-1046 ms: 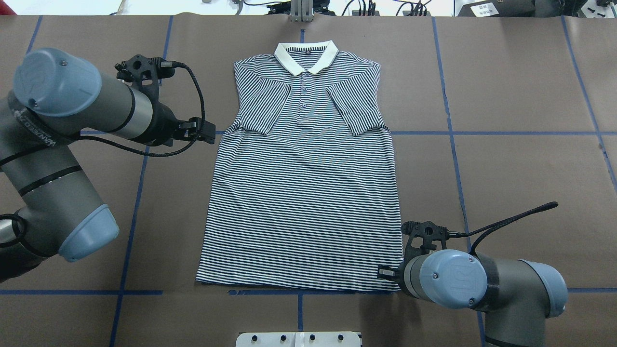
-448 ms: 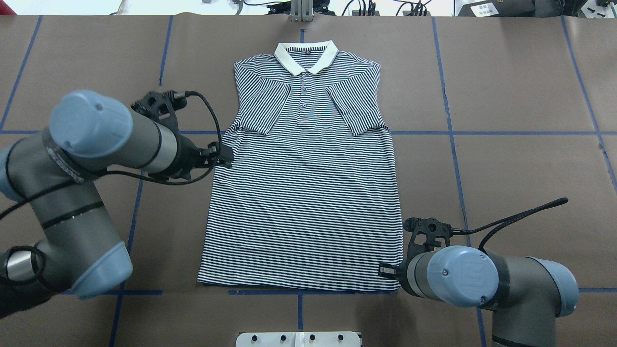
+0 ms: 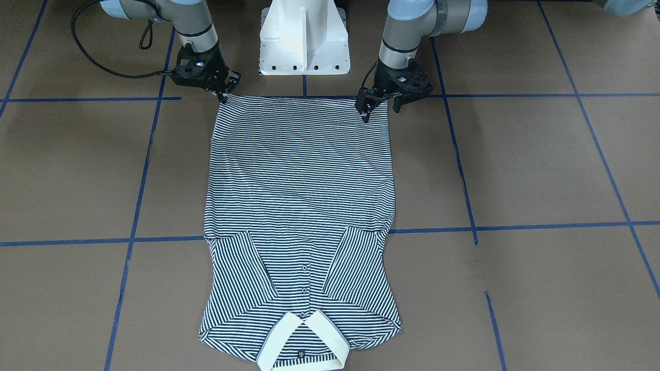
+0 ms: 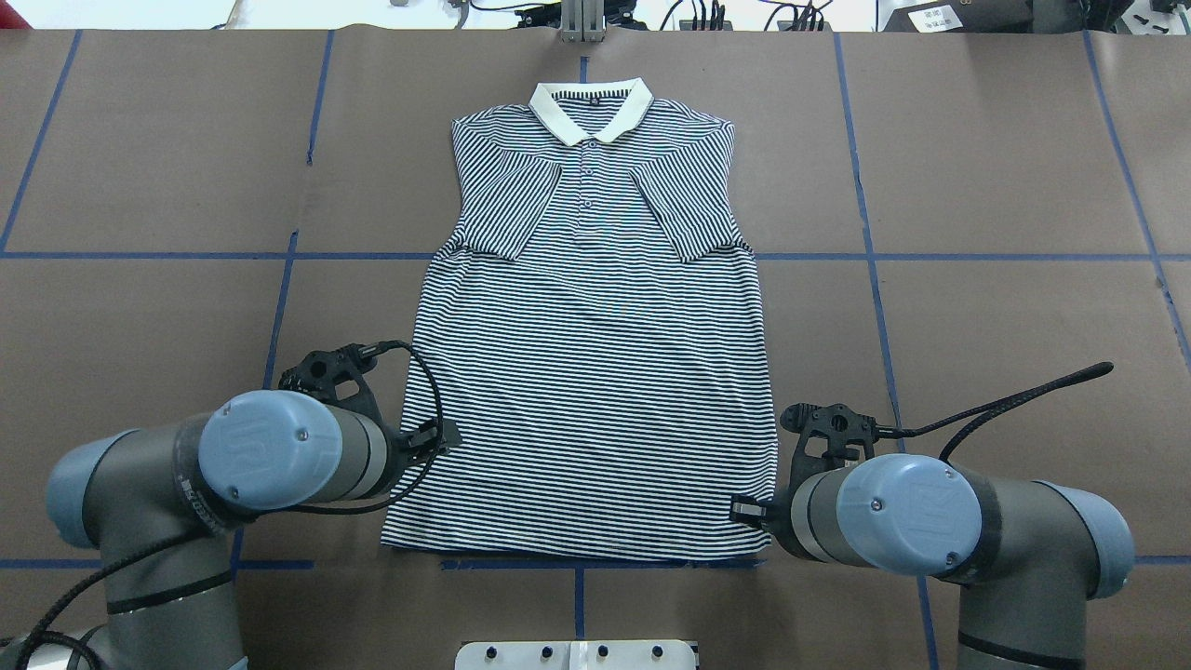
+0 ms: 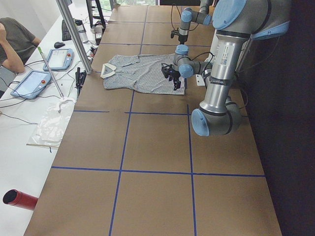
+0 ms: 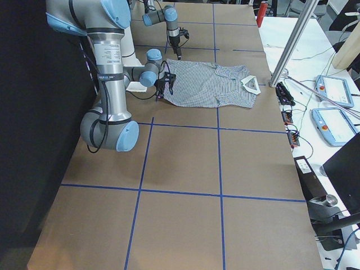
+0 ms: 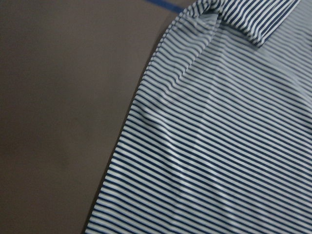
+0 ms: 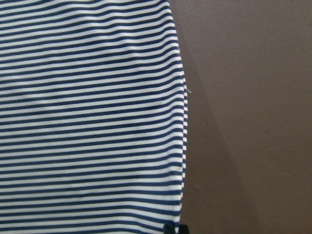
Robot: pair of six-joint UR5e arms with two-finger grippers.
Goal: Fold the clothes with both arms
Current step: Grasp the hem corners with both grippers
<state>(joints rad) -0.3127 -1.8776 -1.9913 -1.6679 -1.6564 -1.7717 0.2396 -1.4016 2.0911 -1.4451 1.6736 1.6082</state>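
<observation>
Bimanual folding, hem stage. The polo shirt point(image 4: 586, 372) is laid flat, front up, at the centre of the brown table point(image 4: 977, 186), with both sleeves folded inward and the collar point(image 4: 590, 107) at the far edge. The right gripper point(image 3: 223, 95) is closed narrowly on one hem corner. The left gripper point(image 3: 380, 107) is held wide, with one finger over the opposite hem corner and the other outside it.
</observation>
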